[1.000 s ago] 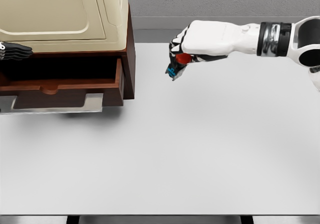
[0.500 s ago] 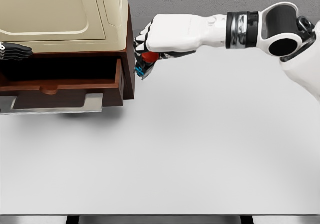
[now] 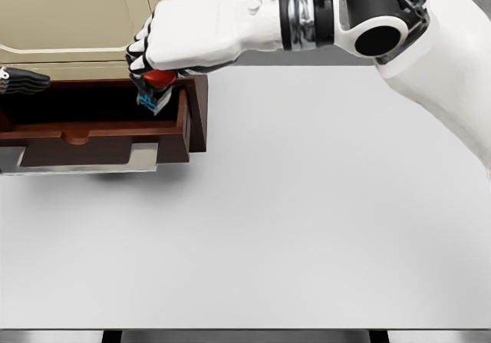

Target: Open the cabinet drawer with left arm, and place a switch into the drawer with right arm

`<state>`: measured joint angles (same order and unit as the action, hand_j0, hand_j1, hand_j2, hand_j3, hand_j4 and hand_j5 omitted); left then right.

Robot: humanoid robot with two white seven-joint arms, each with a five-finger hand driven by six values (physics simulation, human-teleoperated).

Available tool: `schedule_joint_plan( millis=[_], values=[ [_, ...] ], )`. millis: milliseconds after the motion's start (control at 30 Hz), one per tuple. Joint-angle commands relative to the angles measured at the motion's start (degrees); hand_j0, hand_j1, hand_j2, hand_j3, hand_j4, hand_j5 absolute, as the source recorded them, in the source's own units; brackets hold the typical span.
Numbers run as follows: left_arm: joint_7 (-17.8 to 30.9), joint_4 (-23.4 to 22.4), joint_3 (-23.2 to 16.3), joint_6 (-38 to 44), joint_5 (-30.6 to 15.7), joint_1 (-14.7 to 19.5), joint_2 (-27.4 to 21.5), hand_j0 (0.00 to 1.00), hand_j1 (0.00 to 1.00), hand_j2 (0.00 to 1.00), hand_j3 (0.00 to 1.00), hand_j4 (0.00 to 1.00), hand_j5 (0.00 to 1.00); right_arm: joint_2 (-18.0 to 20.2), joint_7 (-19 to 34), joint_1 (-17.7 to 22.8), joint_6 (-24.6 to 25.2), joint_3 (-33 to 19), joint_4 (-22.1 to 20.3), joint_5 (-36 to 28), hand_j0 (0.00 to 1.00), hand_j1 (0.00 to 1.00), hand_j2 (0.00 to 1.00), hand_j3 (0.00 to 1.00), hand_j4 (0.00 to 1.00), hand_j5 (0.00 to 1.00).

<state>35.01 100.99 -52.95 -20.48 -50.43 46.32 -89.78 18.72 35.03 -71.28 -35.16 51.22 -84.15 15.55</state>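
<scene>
**Switch carried over open drawer; release pending**

The drawer (image 3: 100, 132) stood pulled out of the cabinet (image 3: 84, 21), so the placing step was in hand. The right robot hand (image 3: 153, 67) was clenched around the switch (image 3: 152, 90), its red and blue parts showing below the knuckles, above the drawer's right end. Judged next move: lower it clear of the drawer's right wall, then let go. The cabinet's overhanging top left little room. The left robot hand (image 3: 23, 79) showed at the picture's left edge; its grip could not be told. The desk (image 3: 307, 220) lay below.

Bright, even, sharp render; soft faint shadows.
</scene>
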Motion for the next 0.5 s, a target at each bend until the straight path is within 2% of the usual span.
schedule_joint_plan(
  millis=[0, 67, 167, 467],
  values=[
    [-0.01, 0.0, -0.05, 0.09, 0.07, 0.0, -0.04, 1.0, 1.0, 1.0, 1.0, 1.0, 1.0, -3.42, -0.03, -0.09, 0.16, 1.51, 4.08, -0.17, 0.35, 0.35, 0.35, 0.35, 0.35, 0.35],
    [-0.01, 0.0, -0.13, 0.09, 0.77, 0.0, -0.04, 1.0, 1.0, 1.0, 1.0, 1.0, 1.0, -6.76, -0.03, -0.88, 0.16, 1.86, 9.0, 0.27, 0.36, 0.36, 0.36, 0.36, 0.36, 0.36],
    [-0.01, 0.0, -0.13, 0.0, 1.13, 0.0, 0.04, 1.0, 1.0, 1.0, 1.0, 1.0, 1.0, -9.05, -0.03, -1.49, 0.16, 2.57, 14.1, 0.53, 0.35, 0.35, 0.35, 0.35, 0.35, 0.35],
    [-0.01, 0.0, -0.31, 0.0, 1.74, 0.0, 0.04, 1.0, 1.0, 1.0, 1.0, 1.0, 1.0, -12.92, -0.03, -1.58, 0.16, 3.89, 18.76, 3.52, 0.39, 0.39, 0.39, 0.39, 0.39, 0.39]
  ],
)
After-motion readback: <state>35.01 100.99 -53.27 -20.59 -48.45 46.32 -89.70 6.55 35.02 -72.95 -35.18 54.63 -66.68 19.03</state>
